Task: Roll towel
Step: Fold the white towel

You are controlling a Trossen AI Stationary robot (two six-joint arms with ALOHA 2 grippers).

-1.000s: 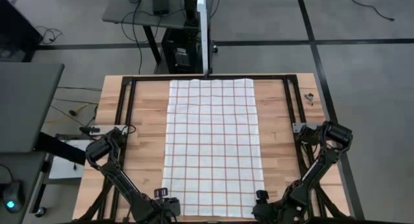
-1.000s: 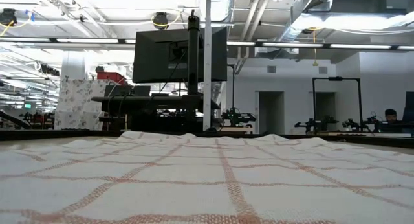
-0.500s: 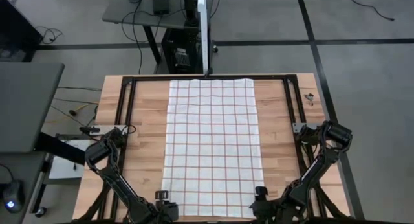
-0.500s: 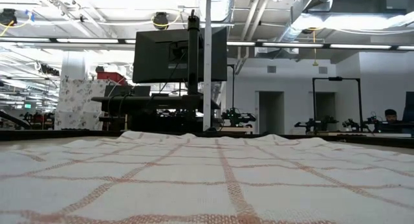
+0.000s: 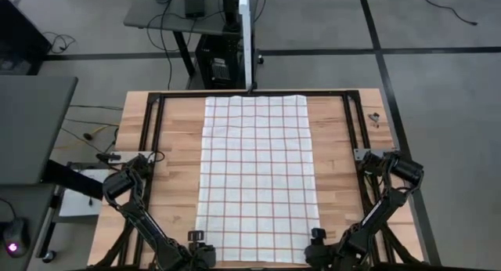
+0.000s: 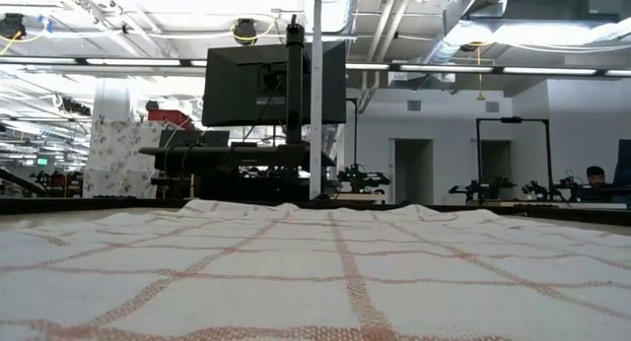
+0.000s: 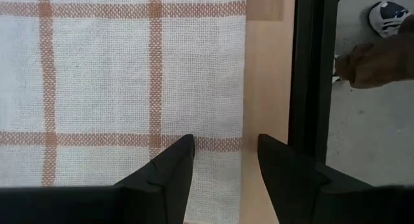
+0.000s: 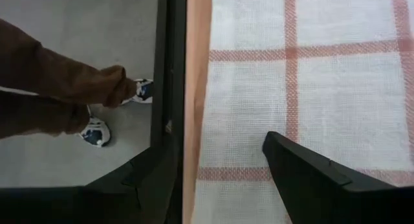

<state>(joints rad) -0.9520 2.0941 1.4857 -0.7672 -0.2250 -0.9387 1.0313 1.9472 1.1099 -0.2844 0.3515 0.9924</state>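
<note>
The towel (image 5: pixel 254 177), white with a grid of reddish-brown lines, lies spread flat along the wooden table from its far edge to its near edge. My left gripper (image 5: pixel 199 241) is open over the towel's near left corner; in the left wrist view (image 7: pixel 223 159) one finger is over the cloth and the other over bare wood. My right gripper (image 5: pixel 315 240) is open over the near right corner; in the right wrist view (image 8: pixel 220 166) one finger is over the cloth and the other over the black frame. I cannot tell whether any fingertip touches the cloth.
A black metal frame (image 5: pixel 149 146) runs around the tabletop, close beside the towel's near edge (image 7: pixel 307 68). A person's legs and shoes (image 8: pixel 97 130) stand on the floor just beyond the near edge. A small metal part (image 5: pixel 374 118) lies at the far right.
My right gripper has sunk a little toward the towel's near right corner, staying open. The towel has kept still and flat.
</note>
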